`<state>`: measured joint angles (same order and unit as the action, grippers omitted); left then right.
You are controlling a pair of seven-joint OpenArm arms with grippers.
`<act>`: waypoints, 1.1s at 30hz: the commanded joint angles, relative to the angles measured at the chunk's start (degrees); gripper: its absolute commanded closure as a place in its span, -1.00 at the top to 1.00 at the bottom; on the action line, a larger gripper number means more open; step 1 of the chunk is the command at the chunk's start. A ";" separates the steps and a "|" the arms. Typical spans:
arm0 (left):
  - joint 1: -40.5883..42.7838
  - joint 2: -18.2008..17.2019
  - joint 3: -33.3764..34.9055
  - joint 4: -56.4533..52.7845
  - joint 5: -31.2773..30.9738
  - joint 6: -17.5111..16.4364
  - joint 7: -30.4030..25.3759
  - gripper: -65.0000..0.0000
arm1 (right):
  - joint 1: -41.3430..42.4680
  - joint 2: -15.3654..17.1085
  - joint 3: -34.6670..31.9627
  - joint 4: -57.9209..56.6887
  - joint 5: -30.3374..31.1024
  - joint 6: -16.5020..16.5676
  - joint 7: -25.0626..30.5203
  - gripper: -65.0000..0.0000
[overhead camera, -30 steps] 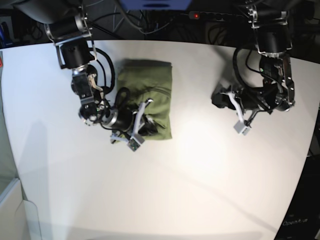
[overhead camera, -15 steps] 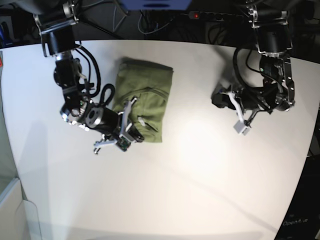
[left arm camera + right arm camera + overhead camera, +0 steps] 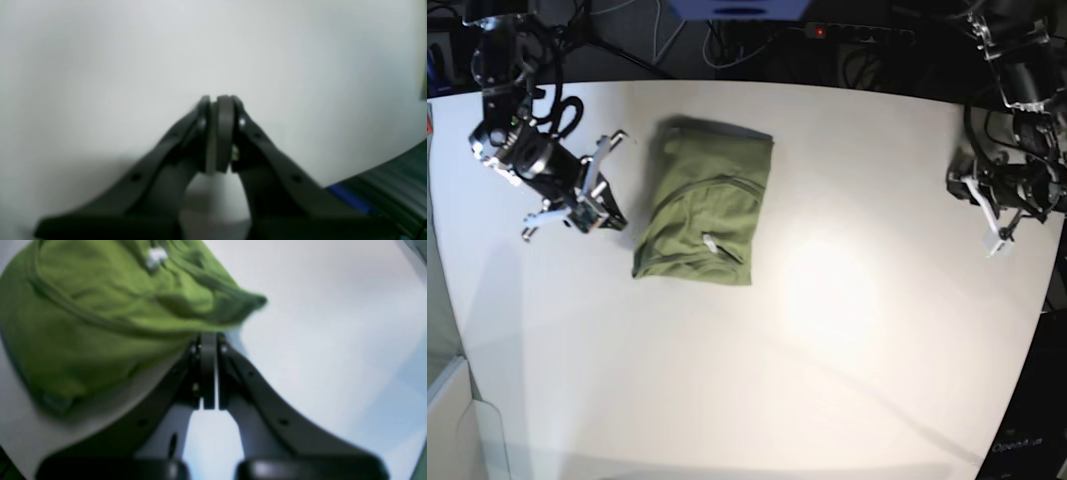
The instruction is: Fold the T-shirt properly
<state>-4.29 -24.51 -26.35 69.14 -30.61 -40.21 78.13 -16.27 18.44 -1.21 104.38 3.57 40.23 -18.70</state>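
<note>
A: The T-shirt (image 3: 702, 215), an olive-green, soft, wrinkled cotton garment, lies as a compact folded rectangle on the white desk (image 3: 827, 380), its small white label (image 3: 710, 240) showing.

B: And the arms?

A: The right gripper (image 3: 595, 205) sits just beside its edge, jaws clenched on nothing. The left gripper (image 3: 997, 225) is well apart, jaws pressed together, empty.

B: Handling?

A: Probably light and limp; layers could slide. A hem corner or folded edge looks the best hold.

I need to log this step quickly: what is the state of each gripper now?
Left gripper: closed, holding nothing.
Right gripper: closed, empty, beside the T-shirt, not gripping it.
</note>
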 commanded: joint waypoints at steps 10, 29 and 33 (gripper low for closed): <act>14.62 -4.37 -13.08 26.02 6.65 0.21 1.87 -0.87 | -22.89 -2.92 14.09 2.30 1.31 -0.23 15.31 -1.00; 34.05 19.11 -3.85 15.73 47.36 0.21 -30.52 -0.87 | -25.35 -15.93 31.76 -31.10 -2.74 -0.23 25.42 -1.00; 29.57 23.77 -5.61 -0.97 55.27 0.21 -43.97 -0.87 | -20.08 -15.76 34.05 -46.14 -9.16 -0.23 30.35 -1.00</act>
<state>24.71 -0.08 -31.59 67.40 24.34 -40.12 33.45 -35.75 2.20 32.60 57.58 -6.02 39.86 11.73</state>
